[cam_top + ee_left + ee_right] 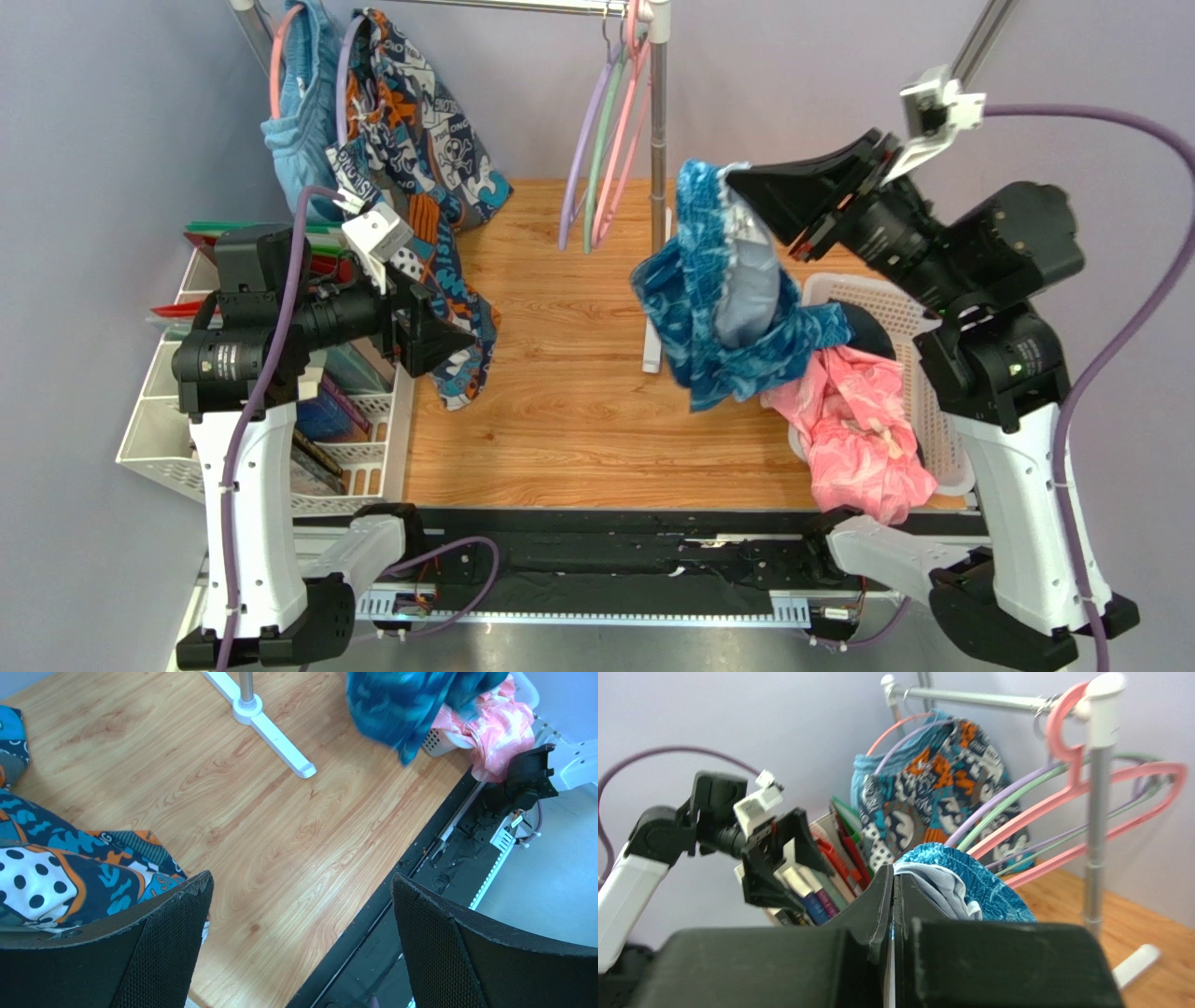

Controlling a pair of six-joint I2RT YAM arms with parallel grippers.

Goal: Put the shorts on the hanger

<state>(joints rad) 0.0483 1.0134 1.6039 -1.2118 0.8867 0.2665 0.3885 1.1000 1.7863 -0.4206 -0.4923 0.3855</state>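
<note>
My right gripper point(732, 179) was shut completely on the shorts point(716, 301), right of centre in the top view. It pinched the upper edge of the fabric. The rest hung down in a bunch w/ the pale grey inside showing. The lower end of the shorts reached the white basket point(884, 297) and the pink garment point(863, 427) that spilled out of it; if they really touched, I could not tell. In the right wrist view my two fingers point(878, 910) stood together w/ no gap, at centre, and the blue fabric bulged just above and to the right of them.

My left gripper point(302, 878) was open as wide as it goes and had hold of nothing. In the left wrist view its fingers were at the lower left and lower right, w/ the wooden table point(281, 812) and the black rail along its edge btw. them. In the top view this gripper was at left of centre, just beside the navy cartoon-print garment point(421, 140), which hung from the rail point(491, 6) at upper left.

The lavender hanger point(579, 161) hung on the rail at top centre of the top view, together w/ a mint-green hanger point(601, 140) and a pink hanger point(627, 147), all just left of the rack pole point(657, 210). The shorts were on the right side of that pole, near the hanger but apart from it, not yet on it. The light blue shorts point(299, 126) hung in the upper left corner.
</note>
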